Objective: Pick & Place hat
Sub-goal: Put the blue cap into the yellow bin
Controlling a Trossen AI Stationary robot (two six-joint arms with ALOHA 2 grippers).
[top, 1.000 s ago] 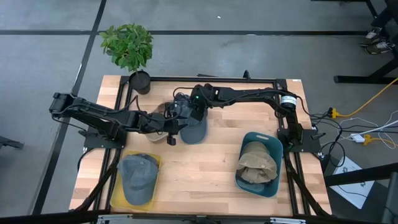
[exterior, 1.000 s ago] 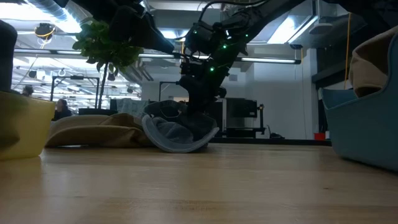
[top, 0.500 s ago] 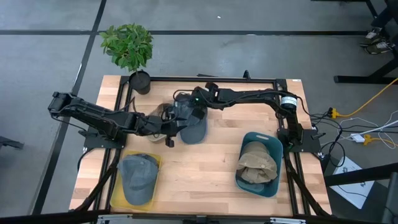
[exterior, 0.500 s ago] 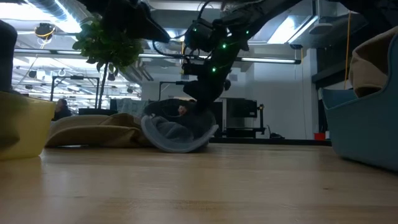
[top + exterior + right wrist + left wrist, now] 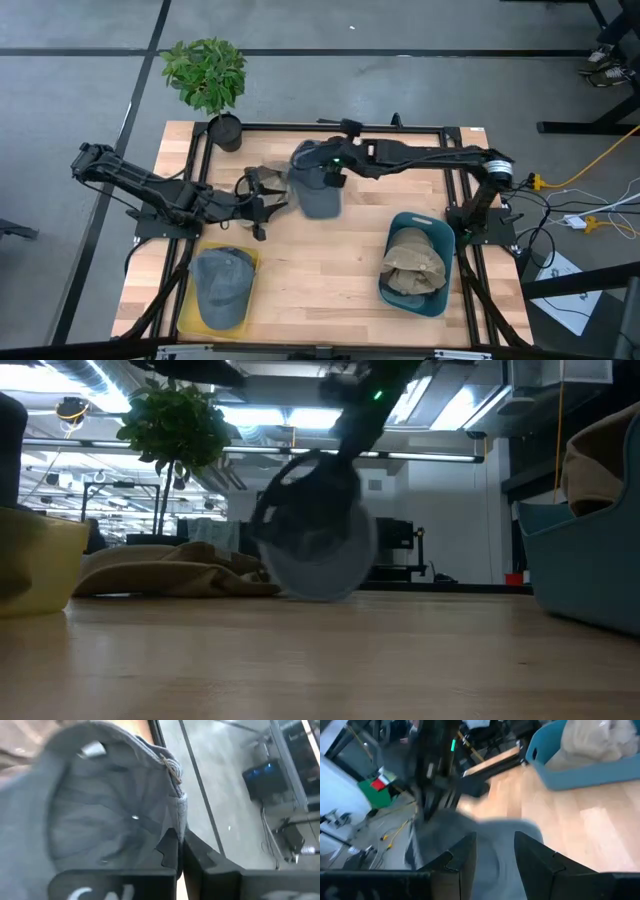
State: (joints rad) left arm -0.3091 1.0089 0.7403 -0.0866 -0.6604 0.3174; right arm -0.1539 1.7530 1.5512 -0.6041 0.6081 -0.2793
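A grey hat (image 5: 320, 196) hangs tilted over the middle of the table, its hollow inside (image 5: 105, 815) facing the right wrist camera. My right gripper (image 5: 320, 172) is shut on it from the far side. Whether its lowest edge (image 5: 318, 594) still touches the wood, I cannot tell. My left gripper (image 5: 264, 196) stands open just left of the hat, nothing between its fingers (image 5: 462, 862). A tan hat (image 5: 170, 566) lies flat on the table behind and to the left. My right gripper pinches the grey hat's rim (image 5: 176, 818) between its two fingers, beside a seam in the edge. The fingers slant down from the table's far right. The hat hangs below them, tilted on edge with its opening turned sideways.
A yellow bin (image 5: 190, 310) at the near left holds another grey hat (image 5: 222, 285). A blue bin (image 5: 440, 232) at the near right holds tan hats (image 5: 412, 262). A potted plant (image 5: 206, 76) stands at the far left corner. Bare wood lies between the bins.
My right gripper has shut on the grey hat's rim, risen and swung toward the table's right, rolling as it went. The hat, which lay on the table, is raised and tipped onto its edge. My left gripper has drawn back toward the left edge, still open.
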